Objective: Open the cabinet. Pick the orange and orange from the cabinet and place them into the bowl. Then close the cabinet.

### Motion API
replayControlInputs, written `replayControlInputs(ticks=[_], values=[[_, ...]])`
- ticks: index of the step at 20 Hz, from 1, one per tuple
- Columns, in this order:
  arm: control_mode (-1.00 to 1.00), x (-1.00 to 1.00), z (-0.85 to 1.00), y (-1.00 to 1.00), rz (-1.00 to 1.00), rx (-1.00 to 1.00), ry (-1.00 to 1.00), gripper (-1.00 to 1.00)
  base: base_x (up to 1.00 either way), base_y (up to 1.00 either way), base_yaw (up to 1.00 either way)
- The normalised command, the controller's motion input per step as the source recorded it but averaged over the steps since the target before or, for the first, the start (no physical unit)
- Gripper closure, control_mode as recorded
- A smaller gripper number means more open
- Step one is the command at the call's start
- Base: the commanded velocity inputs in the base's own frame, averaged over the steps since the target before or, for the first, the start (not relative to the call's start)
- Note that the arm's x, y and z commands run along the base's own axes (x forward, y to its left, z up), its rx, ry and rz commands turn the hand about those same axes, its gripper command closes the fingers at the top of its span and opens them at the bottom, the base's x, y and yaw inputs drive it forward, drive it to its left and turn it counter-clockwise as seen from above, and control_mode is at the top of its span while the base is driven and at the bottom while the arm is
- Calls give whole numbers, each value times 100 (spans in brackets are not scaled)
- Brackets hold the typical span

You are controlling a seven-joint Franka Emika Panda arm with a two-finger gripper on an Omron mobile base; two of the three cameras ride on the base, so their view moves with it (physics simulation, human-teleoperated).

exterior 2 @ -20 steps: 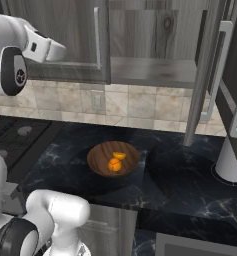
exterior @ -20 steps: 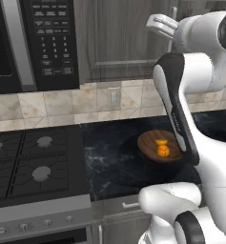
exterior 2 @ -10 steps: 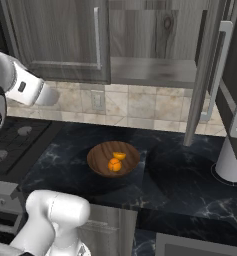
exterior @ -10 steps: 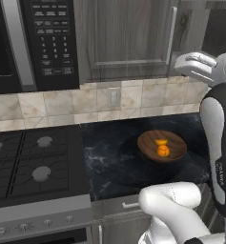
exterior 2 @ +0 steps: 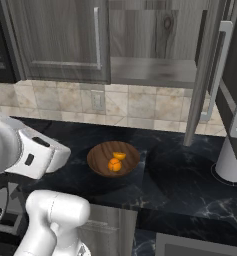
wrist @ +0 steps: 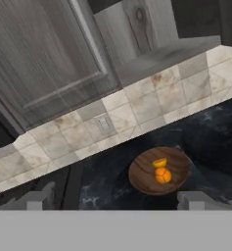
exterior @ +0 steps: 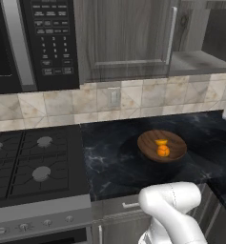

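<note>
Your claw (wrist: 115, 201) hangs with its fingers wide apart and nothing between them, looking down on the counter (exterior: 114, 162). Both oranges (exterior: 162, 150) lie touching in the wooden bowl (exterior: 148, 143), which sits mid-counter. The cabinet (exterior 2: 60, 40) has its left door shut and its right door (exterior 2: 205, 75) swung open, baring the shelf.

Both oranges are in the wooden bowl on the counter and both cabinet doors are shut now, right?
Not quite. Both oranges are in the bowl, but only the left cabinet door is shut; the right door stands swung open, as the right base view shows.
</note>
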Motion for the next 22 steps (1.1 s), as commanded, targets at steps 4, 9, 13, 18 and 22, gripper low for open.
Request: replayControlInputs(ticks=[4, 9, 13, 18, 22], values=[[-100, -100, 37, -44, 0, 1, 3, -100, 0, 0, 0], [-100, -100, 34, -40, 0, 2, 12, -100, 0, 0, 0], [-100, -73, 1, -19, 0, 0, 9, -100, 0, 0, 0], [-100, -4, 0, 0, 0, -2, -5, -100, 0, 0, 0], [-100, -1, 0, 0, 0, -8, -21, -100, 0, 0, 0]])
